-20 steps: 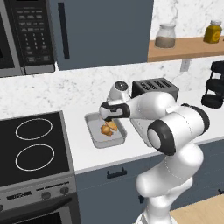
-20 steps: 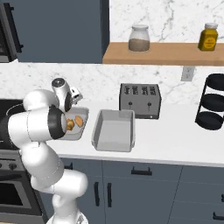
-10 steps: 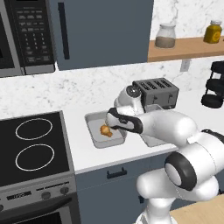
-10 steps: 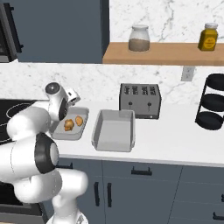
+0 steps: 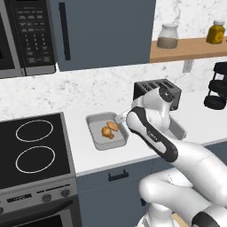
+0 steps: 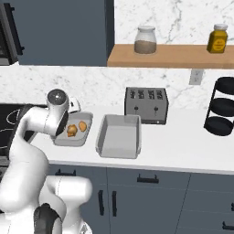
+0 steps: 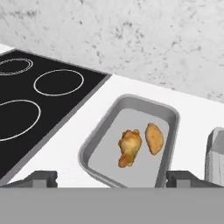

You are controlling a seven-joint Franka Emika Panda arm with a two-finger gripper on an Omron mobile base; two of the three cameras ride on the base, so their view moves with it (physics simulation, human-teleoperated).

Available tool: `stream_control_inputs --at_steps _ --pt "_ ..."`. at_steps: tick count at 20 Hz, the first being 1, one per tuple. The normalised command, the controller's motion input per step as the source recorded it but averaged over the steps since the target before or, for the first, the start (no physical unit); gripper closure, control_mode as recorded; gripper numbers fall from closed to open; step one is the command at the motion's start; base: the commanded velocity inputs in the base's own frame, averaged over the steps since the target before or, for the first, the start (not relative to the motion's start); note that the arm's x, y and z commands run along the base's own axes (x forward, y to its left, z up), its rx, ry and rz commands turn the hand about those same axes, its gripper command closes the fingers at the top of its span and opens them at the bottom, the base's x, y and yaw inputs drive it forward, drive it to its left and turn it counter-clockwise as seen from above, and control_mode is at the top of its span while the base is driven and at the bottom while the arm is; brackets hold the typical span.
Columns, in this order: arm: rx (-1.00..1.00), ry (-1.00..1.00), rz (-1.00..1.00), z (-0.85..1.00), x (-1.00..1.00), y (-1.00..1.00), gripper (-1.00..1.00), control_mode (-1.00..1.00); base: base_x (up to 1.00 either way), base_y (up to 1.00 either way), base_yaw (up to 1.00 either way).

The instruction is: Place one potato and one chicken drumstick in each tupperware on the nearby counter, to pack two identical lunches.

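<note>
A small grey tupperware [image 7: 168, 114] lies on the white counter [image 7: 65, 148] beside the stove. Inside it lie a golden-brown chicken drumstick [image 7: 130, 147] and, just to its right, a smooth oval potato [image 7: 154, 138], close together. My gripper [image 7: 112, 178] hovers above the tray's near rim, open, with nothing between its fingertips [image 7: 42, 176]. The left base view shows this tupperware [image 5: 95, 120] with the drumstick [image 5: 107, 132] and potato [image 5: 113, 126]. The larger tupperware [image 6: 119, 136] stands empty to the right of the small tupperware [image 6: 85, 135], which holds the drumstick [image 6: 71, 131] and potato [image 6: 82, 126].
The black stove top [image 7: 30, 96] borders the small tray on the left. A grey toaster [image 6: 146, 105] stands behind the larger tray, and a black tiered stand [image 6: 222, 112] sits at the far right. The marble wall [image 7: 131, 39] is close behind.
The gripper has drawn back from over the small tray and its jaws have spread a little wider. The arm's elbow has swung forward and right. Both food pieces lie in the tray.
</note>
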Motion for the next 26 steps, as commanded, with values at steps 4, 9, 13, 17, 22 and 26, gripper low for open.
stream_control_inputs --at_steps 4,9,13,17,22,26 --pt "0.05 0.44 -0.29 0.47 -1.00 -0.24 -1.00 -1.00 0.00 0.00 0.00" --pt "0.05 0.56 -0.19 0.64 -1.00 -0.54 -1.00 -1.00 0.00 0.00 0.00" --pt "0.00 0.46 -0.03 0.40 -0.96 -0.48 -1.00 -1.00 0.00 0.00 0.00" --pt "-0.08 0.28 0.00 0.32 -0.13 -0.09 -1.00 -1.00 0.00 0.00 0.00" --pt "-0.33 0.00 -0.08 0.09 -0.05 0.00 -1.00 -1.00 0.00 0.00 0.00" --pt "-0.26 -0.25 -0.15 0.01 -0.69 0.00 -1.00 -1.00 0.00 0.00 0.00"
